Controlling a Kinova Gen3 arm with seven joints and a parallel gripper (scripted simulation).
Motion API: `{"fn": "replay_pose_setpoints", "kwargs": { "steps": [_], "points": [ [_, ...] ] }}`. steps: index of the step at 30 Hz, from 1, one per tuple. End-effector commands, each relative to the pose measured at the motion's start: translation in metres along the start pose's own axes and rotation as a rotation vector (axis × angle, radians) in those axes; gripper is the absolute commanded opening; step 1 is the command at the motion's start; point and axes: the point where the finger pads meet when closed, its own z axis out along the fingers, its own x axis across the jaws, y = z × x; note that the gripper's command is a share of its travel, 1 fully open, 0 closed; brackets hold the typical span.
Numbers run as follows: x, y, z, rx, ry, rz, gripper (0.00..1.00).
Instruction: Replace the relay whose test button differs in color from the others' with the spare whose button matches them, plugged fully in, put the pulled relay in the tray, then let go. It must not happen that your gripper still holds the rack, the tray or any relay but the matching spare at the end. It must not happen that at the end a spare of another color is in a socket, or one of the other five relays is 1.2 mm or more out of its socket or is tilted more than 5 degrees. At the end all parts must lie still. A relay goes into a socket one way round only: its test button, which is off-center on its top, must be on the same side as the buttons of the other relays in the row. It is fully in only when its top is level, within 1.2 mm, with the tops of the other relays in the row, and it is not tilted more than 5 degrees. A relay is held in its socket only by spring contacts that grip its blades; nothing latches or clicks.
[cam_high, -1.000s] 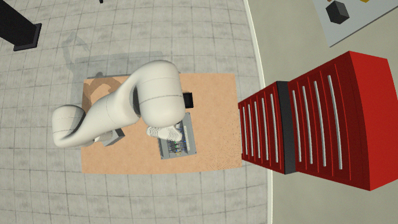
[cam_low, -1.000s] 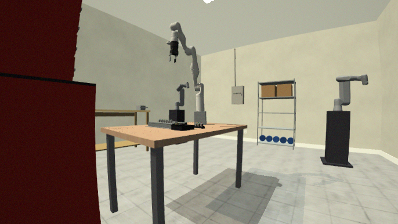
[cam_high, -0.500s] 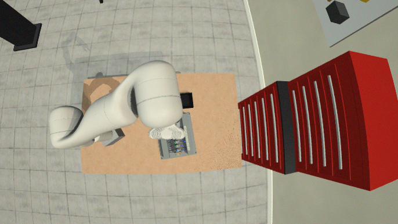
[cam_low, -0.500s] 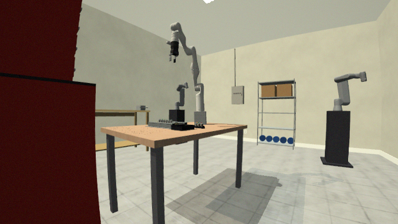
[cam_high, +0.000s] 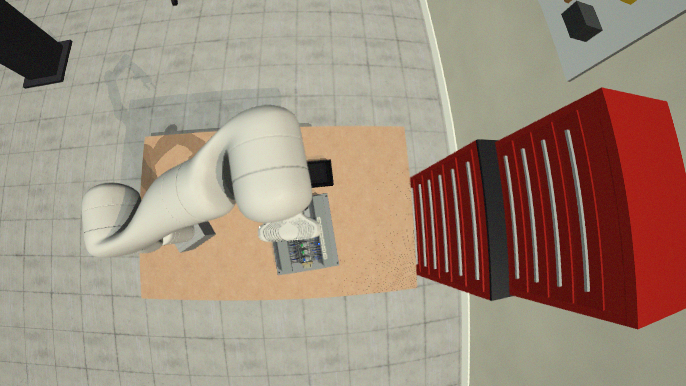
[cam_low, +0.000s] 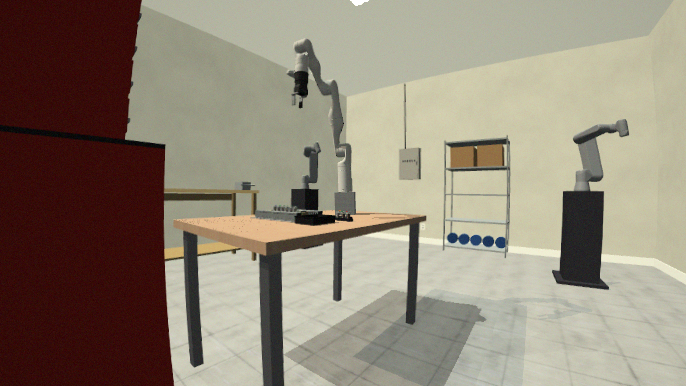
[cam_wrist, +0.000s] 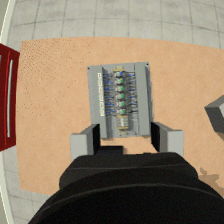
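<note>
The grey relay rack (cam_wrist: 119, 100) lies on the wooden table, directly below me in the wrist view. A row of relays (cam_wrist: 120, 97) runs down its middle. Several buttons look green; the farthest relay's looks blue, but it is too small to be sure. My gripper (cam_wrist: 125, 133) is open and empty, high above the table, with its fingers framing the rack's near end. In the side view the gripper (cam_low: 297, 102) hangs far above the rack (cam_low: 282, 214), the black tray (cam_low: 315, 218) and the small spares (cam_low: 343, 216). From above, the arm hides part of the rack (cam_high: 306, 240).
The black tray (cam_high: 320, 172) sits beyond the rack. The arm's grey base (cam_high: 195, 237) stands on the table's left part and also shows in the wrist view (cam_wrist: 217, 117). A red tool cabinet (cam_high: 540, 220) stands just off the table's right edge.
</note>
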Motion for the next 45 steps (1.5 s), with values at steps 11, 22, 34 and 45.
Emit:
{"fn": "replay_pose_setpoints", "kwargs": {
  "steps": [11,22,34,45],
  "points": [
    [0.0,-0.001,0.026,0.001,-0.006,-0.028,1.0],
    [-0.002,-0.001,0.06,0.0,-0.003,-0.025,1.0],
    [-0.002,-0.001,0.107,0.002,-0.008,-0.033,1.0],
    [-0.003,-0.002,0.139,0.0,-0.007,-0.029,1.0]
  ]
}}
